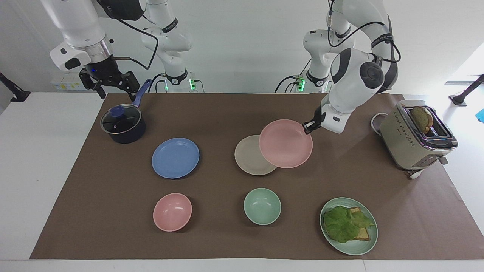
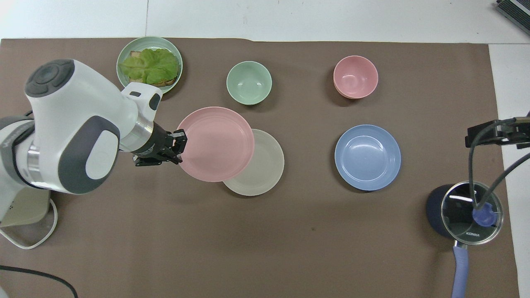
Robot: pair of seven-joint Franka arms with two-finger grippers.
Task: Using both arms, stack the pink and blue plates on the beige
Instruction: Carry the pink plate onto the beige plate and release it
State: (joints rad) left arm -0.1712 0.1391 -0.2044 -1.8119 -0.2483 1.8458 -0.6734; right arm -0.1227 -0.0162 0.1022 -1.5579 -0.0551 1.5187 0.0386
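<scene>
The pale pink plate [image 1: 286, 143] [image 2: 216, 144] hangs in the air, level, with my left gripper [image 1: 307, 127] [image 2: 181, 145] shut on its rim. It covers the part of the beige plate [image 1: 247, 158] [image 2: 263, 174] that lies toward the left arm's end of the table. The blue plate [image 1: 175, 157] [image 2: 367, 157] lies flat on the brown mat, beside the beige one toward the right arm's end. My right gripper [image 1: 112, 90] [image 2: 497, 132] waits open and holds nothing, high over the pot's end of the table.
A dark pot with a glass lid [image 1: 123, 124] stands near the right arm. A pink bowl [image 1: 172, 212], a green bowl [image 1: 262, 206] and a green plate [image 1: 351, 251] with lettuce and toast lie farthest from the robots. A toaster [image 1: 416, 136] stands at the left arm's end.
</scene>
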